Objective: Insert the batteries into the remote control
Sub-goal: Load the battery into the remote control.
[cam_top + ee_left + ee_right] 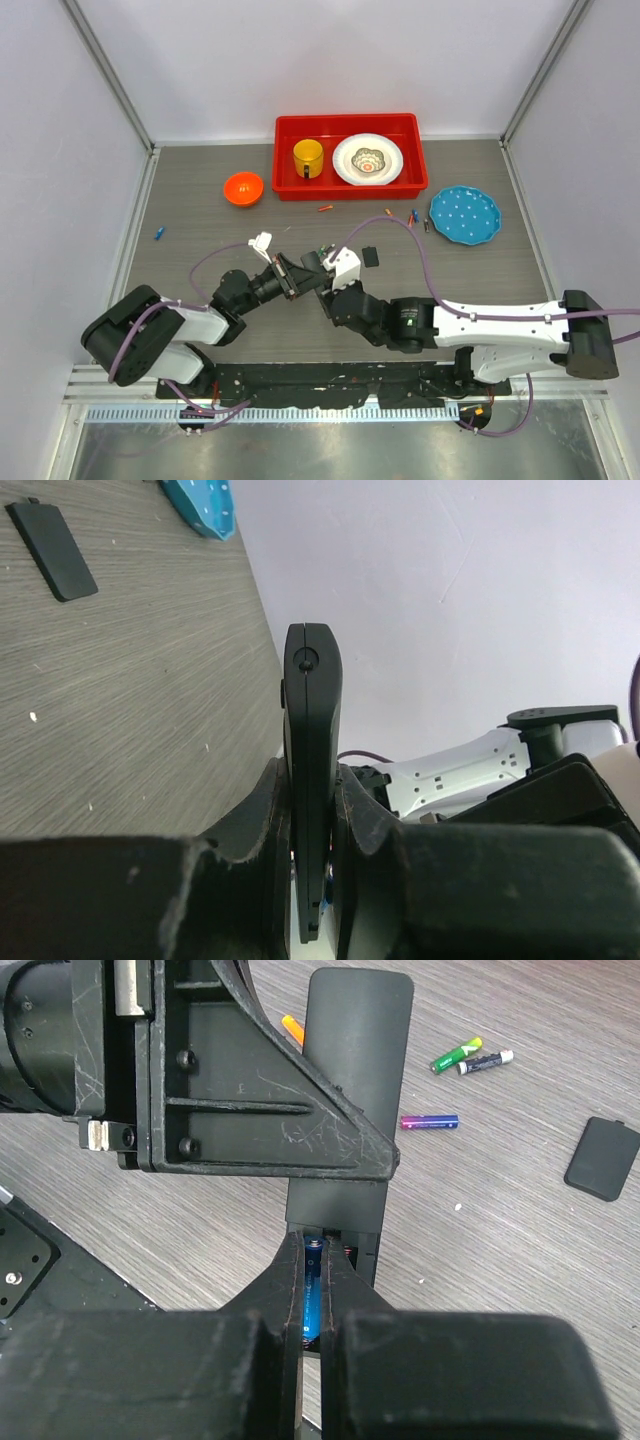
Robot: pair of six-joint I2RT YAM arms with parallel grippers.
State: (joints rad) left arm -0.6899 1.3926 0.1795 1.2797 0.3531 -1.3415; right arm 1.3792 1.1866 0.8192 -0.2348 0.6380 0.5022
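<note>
The black remote control (312,710) is held edge-on off the table, with my left gripper (312,780) shut on its lower half. In the right wrist view the remote control (358,1050) lies with its open battery bay toward me. My right gripper (313,1250) is shut on a blue battery (313,1300), which sits at that bay. Loose batteries lie on the table beyond: green (455,1055), black-and-white (485,1060), purple (430,1121) and orange (292,1028). In the top view the left gripper (298,275) and right gripper (328,272) meet at mid-table.
The remote's black battery cover (371,257) lies just right of the grippers. A red tray (350,188) holds a yellow mug (308,157) and a white plate (368,159). An orange bowl (243,188), a teal plate (465,215) and a lone blue battery (159,234) are also on the table.
</note>
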